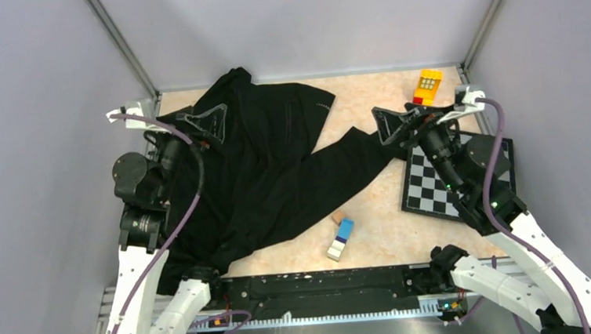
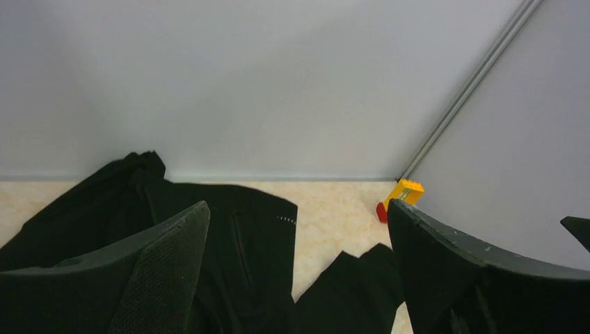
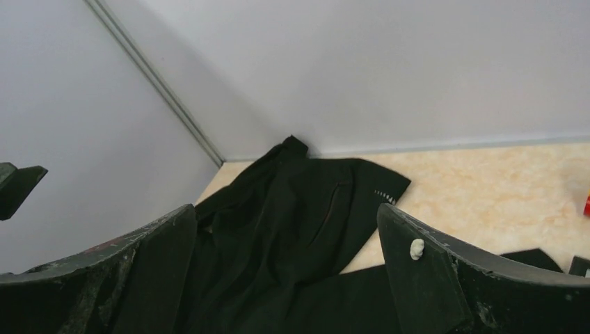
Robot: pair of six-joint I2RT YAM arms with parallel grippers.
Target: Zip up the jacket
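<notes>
The black jacket [image 1: 276,160] lies rumpled over the left and middle of the marbled tabletop. One sleeve [image 1: 354,151] stretches out to the right. My left gripper [image 1: 209,124] hovers over the jacket's upper left part, open, with nothing between its fingers. In the left wrist view the gripper [image 2: 298,205] frames the jacket [image 2: 243,236] below. My right gripper [image 1: 392,126] hangs open just past the sleeve's end and holds nothing. The right wrist view looks across the gripper [image 3: 286,207] at the jacket [image 3: 299,202]. I cannot make out the front zip.
A black-and-white chequered board [image 1: 435,185] lies under the right arm. A yellow and red toy block [image 1: 428,87] [image 2: 405,193] sits at the back right corner. A blue and white block [image 1: 341,238] lies near the jacket's front edge. Grey walls close in three sides.
</notes>
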